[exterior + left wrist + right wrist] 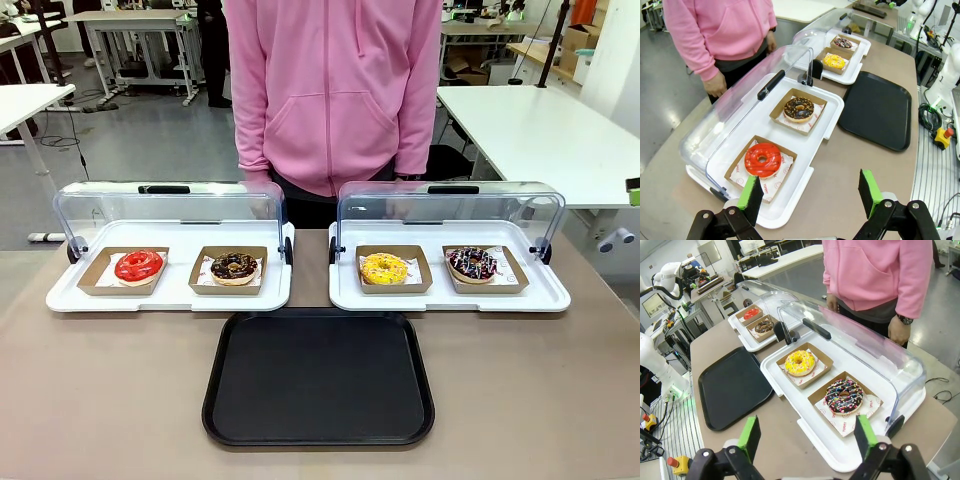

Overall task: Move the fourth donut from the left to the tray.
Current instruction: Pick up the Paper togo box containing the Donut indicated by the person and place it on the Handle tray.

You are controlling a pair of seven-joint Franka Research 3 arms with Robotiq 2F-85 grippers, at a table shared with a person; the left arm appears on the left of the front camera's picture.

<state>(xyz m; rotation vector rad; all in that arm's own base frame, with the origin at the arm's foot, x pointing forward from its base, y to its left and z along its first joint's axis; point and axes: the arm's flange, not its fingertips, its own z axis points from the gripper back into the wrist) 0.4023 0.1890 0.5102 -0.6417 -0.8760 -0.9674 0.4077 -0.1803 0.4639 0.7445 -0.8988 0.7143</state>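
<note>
Here, the fourth donut (472,264) is seen in its cardboard holder at the right end of the right white tray (449,298). It is set beside a yellow donut (384,268) under a raised clear lid (450,205), towards the tabletop's (100,400) far edge. The tray (318,378) is placed at the middle of the near edge. In the wrist views, the left end effector (810,192) is held wide open and empty over the tabletop's left end. The right end effector (807,436) is likewise spread wide, nothing gripped, over the right end near the fourth donut. A person's hand (897,330) with a wristwatch is seen behind the lid.
</note>
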